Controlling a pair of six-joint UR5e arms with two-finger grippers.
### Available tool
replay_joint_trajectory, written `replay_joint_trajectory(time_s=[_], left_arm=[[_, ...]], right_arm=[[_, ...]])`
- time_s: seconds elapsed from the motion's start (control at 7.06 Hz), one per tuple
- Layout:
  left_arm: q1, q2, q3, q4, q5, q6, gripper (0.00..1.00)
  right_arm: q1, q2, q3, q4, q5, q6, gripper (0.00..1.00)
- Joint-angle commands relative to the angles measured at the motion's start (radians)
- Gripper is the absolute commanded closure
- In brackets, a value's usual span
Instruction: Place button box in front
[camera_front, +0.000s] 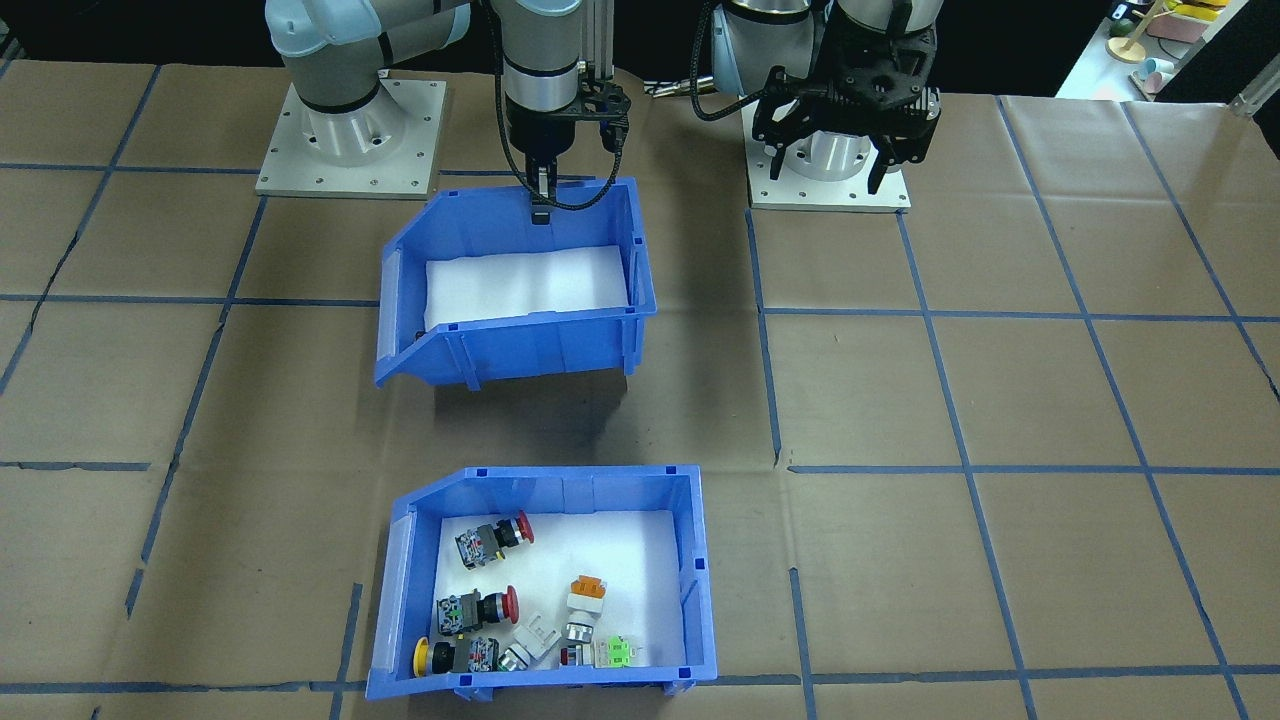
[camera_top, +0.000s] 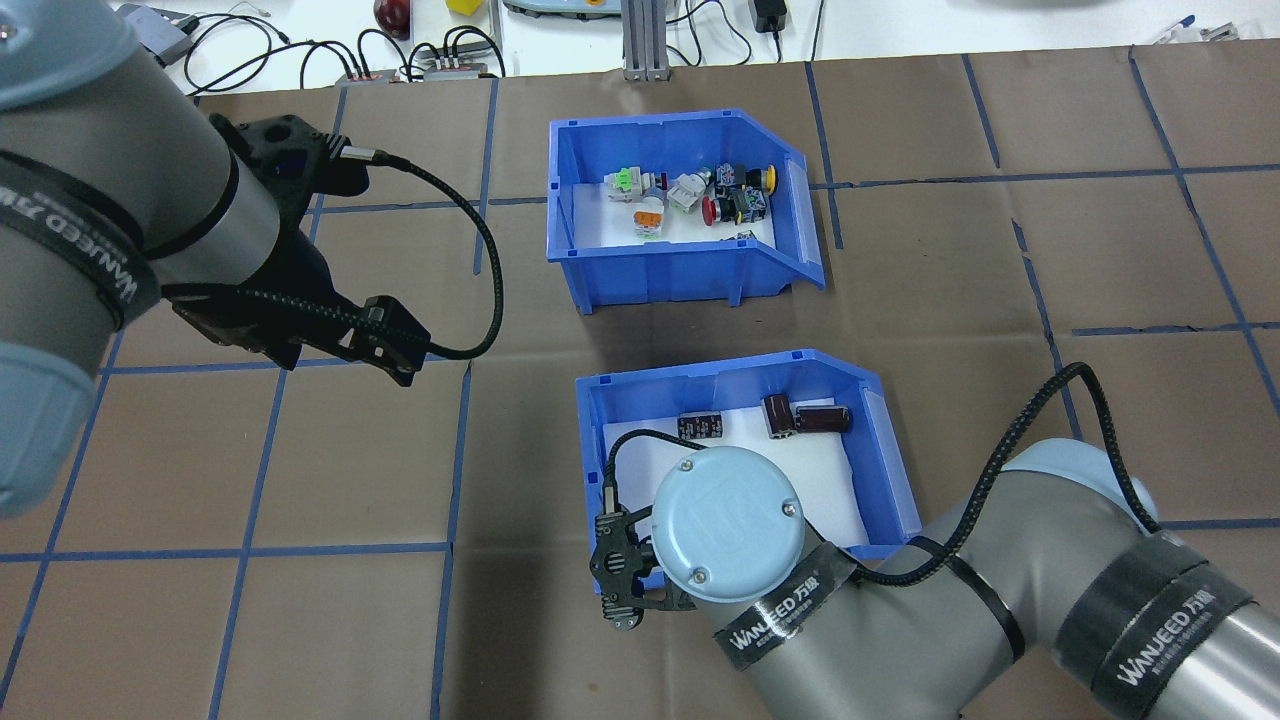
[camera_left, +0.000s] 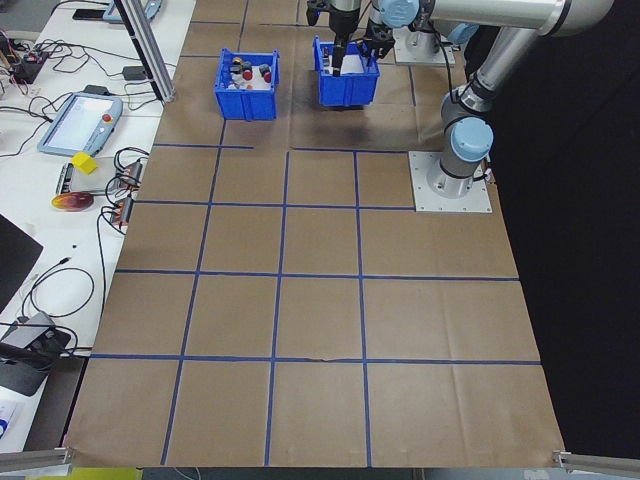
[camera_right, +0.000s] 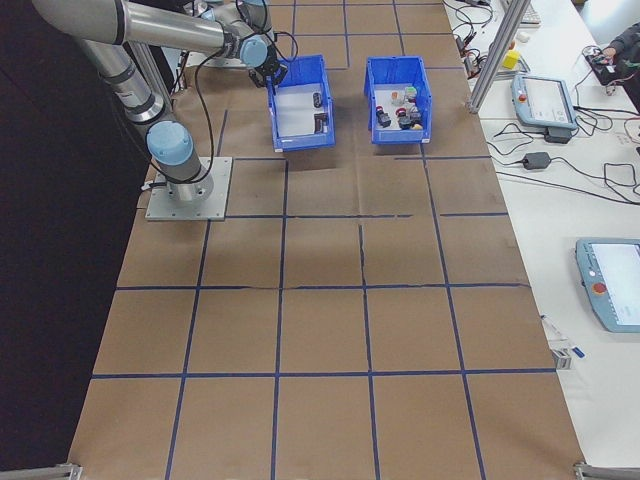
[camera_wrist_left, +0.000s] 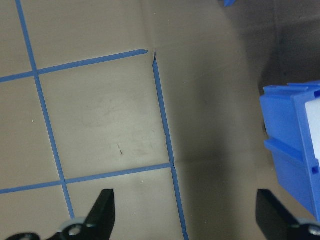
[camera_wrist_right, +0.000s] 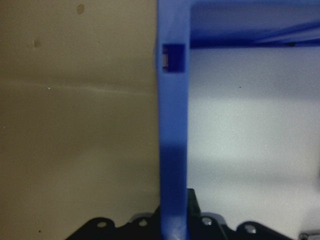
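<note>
R gripper (camera_front: 541, 200) clamped on rear wall of capacitor bin (camera_top: 890, 470) (wall between fingers, wrist view). L gripper (camera_wrist_left: 190, 215) wide apart, holds nothing. Button box (camera_front: 700, 590) at far table edge. Overhead and right side views show capacitors (camera_top: 805, 417).

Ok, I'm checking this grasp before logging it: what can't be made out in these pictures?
1. Right gripper fingertips: overhead view, hidden beneath its own body and wrist.
2. Dark cylinders: front-facing view, hidden behind the gripped bin's wall.
3. Buttons in the button box: too small in both side views.
</note>
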Motion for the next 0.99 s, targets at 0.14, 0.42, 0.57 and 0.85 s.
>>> replay_joint_trajectory(time_s=[0.14,0.42,0.57,0.85], left_arm=[[0.069,0.041,-0.034,0.012,0.000,0.014,0.01],[0.111,0.009,0.012,0.004,0.003,0.101,0.01],[0.109,0.006,0.008,0.007,-0.012,0.064,0.01],[0.108,-0.025,0.026,0.002,-0.004,0.054,0.00]], right_arm=[[0.001,0.020,-0.001,-0.001,0.003,0.072,0.91],[0.007,0.019,-0.001,0.000,0.041,0.120,0.88],[0.005,0.019,-0.004,-0.001,0.042,0.125,0.53],[-0.002,0.005,-0.015,-0.007,0.026,0.123,0.00]])
